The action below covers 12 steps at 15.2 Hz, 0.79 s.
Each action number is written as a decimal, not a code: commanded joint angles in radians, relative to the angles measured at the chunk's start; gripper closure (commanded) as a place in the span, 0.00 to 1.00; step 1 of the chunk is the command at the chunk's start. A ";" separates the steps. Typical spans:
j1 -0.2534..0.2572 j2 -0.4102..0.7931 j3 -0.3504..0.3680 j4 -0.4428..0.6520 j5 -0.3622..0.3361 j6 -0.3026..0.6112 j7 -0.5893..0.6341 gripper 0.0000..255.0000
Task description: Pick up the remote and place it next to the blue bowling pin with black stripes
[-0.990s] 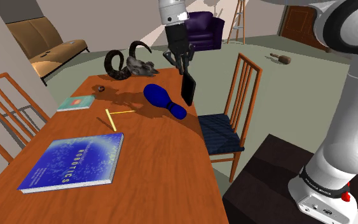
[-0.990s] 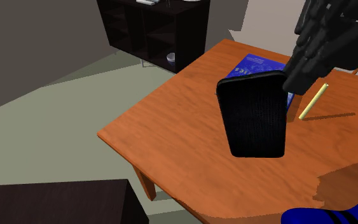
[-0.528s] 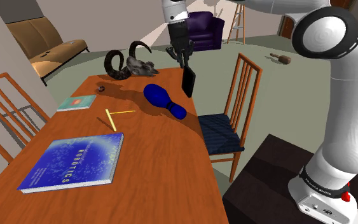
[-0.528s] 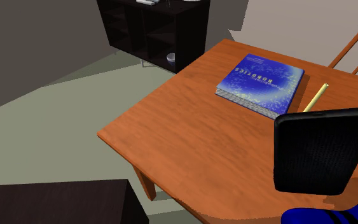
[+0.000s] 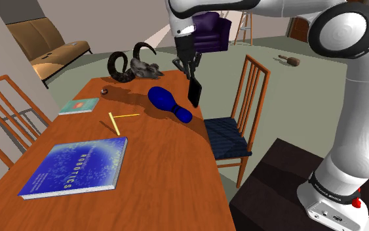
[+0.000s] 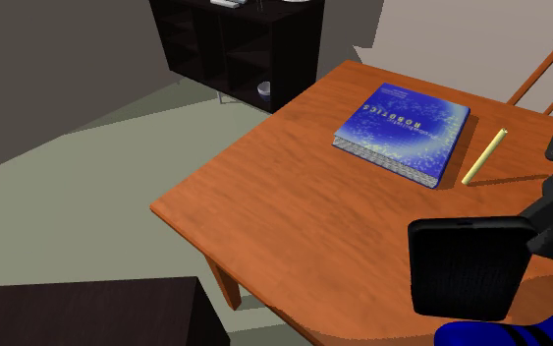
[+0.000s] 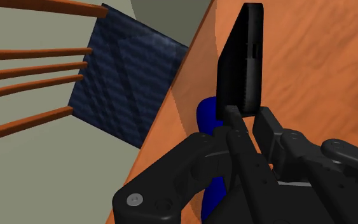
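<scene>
The flat black remote (image 5: 194,92) hangs upright above the table (image 5: 156,164); the blue bowling pin (image 5: 168,104) lies sideways on it, close by.

Remote (image 5: 194,93): in the gripper (image 5: 191,73), over the table (image 5: 170,177), just beside the bowling pin (image 5: 168,104), on its chair side.
Bowling pin: lying on the table, between horned skull (image 5: 135,65) and chair (image 5: 232,134).
Stick (image 5: 114,123): between bowling pin and large book (image 5: 77,165).
Small book (image 5: 79,105): at the table's left edge in the shoulder view.

Light was even, moderately bright | dark soft shadow lay on the orange-brown wooden table (image 5: 163,164) beside the glossy blue bowling pin (image 5: 168,104) | thin yellow stick (image 6: 484,157) cast a shadow strip
</scene>
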 commanded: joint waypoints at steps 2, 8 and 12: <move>-0.005 -0.011 0.000 -0.056 0.004 0.045 0.000 1.00; -0.015 -0.027 -0.002 -0.159 0.009 0.133 -0.002 1.00; -0.019 -0.031 -0.003 -0.219 0.010 0.189 -0.002 1.00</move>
